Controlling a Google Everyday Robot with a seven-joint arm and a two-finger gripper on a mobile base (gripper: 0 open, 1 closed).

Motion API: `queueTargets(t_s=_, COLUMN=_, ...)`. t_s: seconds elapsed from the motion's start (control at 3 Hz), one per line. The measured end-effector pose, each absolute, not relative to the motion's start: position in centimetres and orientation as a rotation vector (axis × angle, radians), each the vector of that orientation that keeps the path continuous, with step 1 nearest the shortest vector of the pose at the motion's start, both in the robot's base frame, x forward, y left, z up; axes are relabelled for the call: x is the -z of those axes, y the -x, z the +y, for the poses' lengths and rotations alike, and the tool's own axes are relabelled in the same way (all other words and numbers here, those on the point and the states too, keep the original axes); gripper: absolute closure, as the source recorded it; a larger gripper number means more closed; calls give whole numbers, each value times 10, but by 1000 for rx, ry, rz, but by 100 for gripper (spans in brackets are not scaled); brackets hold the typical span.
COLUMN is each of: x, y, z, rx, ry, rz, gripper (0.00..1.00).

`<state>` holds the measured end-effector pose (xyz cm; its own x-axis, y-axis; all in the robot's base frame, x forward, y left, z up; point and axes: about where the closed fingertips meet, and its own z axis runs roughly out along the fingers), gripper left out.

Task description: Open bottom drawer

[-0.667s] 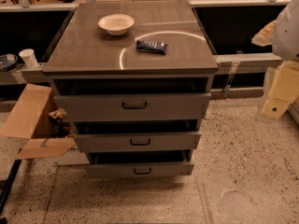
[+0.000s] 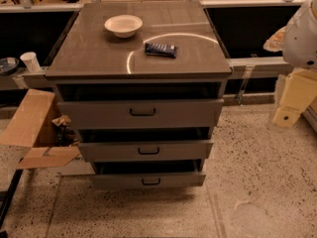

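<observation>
Low on the cabinet (image 2: 138, 63), the bottom drawer (image 2: 119, 181) sits under two larger drawers, its black handle (image 2: 151, 181) centred and a dark gap showing above its front. The gripper (image 2: 287, 114) hangs at the right edge, well apart from the cabinet; whether it is spread or closed, I cannot tell. A bowl (image 2: 123, 25) and a dark packet (image 2: 160, 49) lie on top.

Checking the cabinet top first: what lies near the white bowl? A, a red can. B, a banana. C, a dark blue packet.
C: a dark blue packet lies beside the white bowl on the cabinet top; the gripper hangs at the right edge, away from the bottom drawer.
</observation>
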<state>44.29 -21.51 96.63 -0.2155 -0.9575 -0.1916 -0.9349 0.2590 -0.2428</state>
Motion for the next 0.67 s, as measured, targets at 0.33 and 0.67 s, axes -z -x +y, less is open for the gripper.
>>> queueTargets(t_s=0.33, x=-902, y=-452, z=-213, rx=23, ry=1803, rz=2247, gripper=0)
queueTargets(t_s=0.67, x=-791, y=-452, z=-205, rx=-149, ry=1892, rz=2277, gripper=0)
